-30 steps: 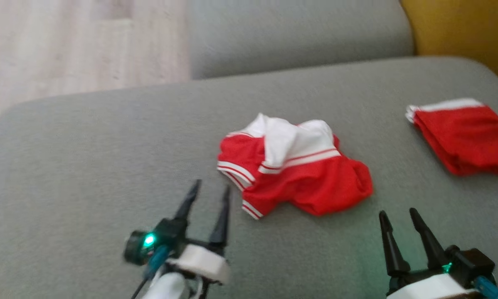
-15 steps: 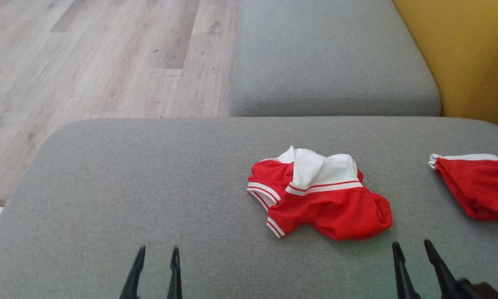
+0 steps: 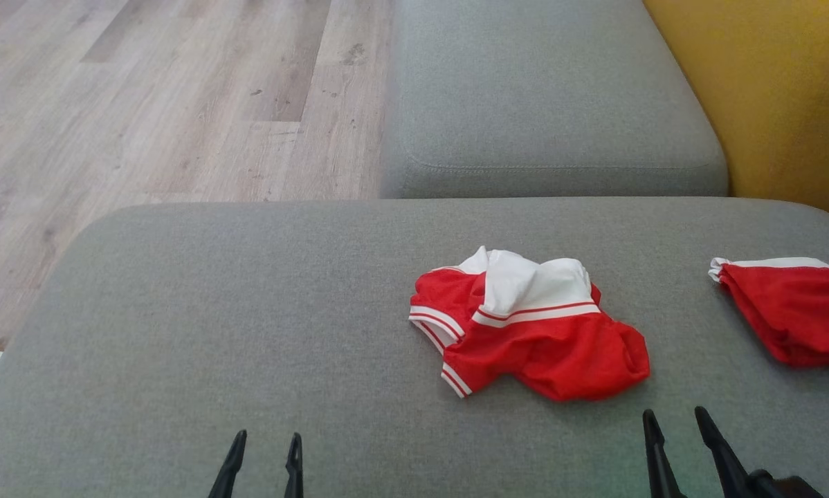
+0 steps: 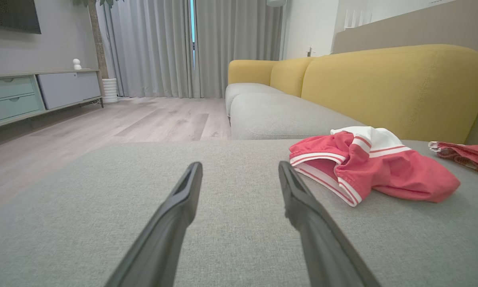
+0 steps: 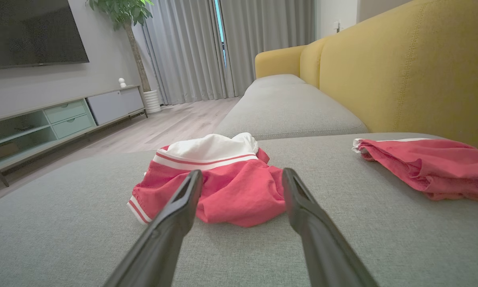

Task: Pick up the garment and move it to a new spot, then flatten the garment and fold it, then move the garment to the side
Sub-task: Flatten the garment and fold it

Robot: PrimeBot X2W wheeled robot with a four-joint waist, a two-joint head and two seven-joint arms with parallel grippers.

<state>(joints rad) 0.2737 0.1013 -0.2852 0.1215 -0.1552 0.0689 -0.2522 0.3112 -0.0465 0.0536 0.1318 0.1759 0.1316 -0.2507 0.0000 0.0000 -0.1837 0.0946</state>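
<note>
The garment (image 3: 525, 325) is a crumpled red piece with white bands and a white top part, lying on the grey cushion (image 3: 248, 311) right of centre. It lies to the right in the left wrist view (image 4: 366, 167) and straight ahead in the right wrist view (image 5: 219, 179). My left gripper (image 3: 266, 443) is open near the front edge, well left of the garment, with nothing between its fingers. My right gripper (image 3: 674, 422) is open too, just in front of the garment's right end and apart from it.
A second red garment with a white band (image 3: 788, 311) lies at the cushion's right edge. Behind it rise another grey seat cushion (image 3: 546, 104) and a yellow backrest (image 3: 767, 97). Wooden floor (image 3: 144, 104) lies beyond the left side. A TV cabinet (image 5: 63, 115) stands across the room.
The head camera has tilted and steadied, shifting the whole picture. Both grippers now show lower in the frame, with only their fingers visible. The garments have not moved on the cushion.
</note>
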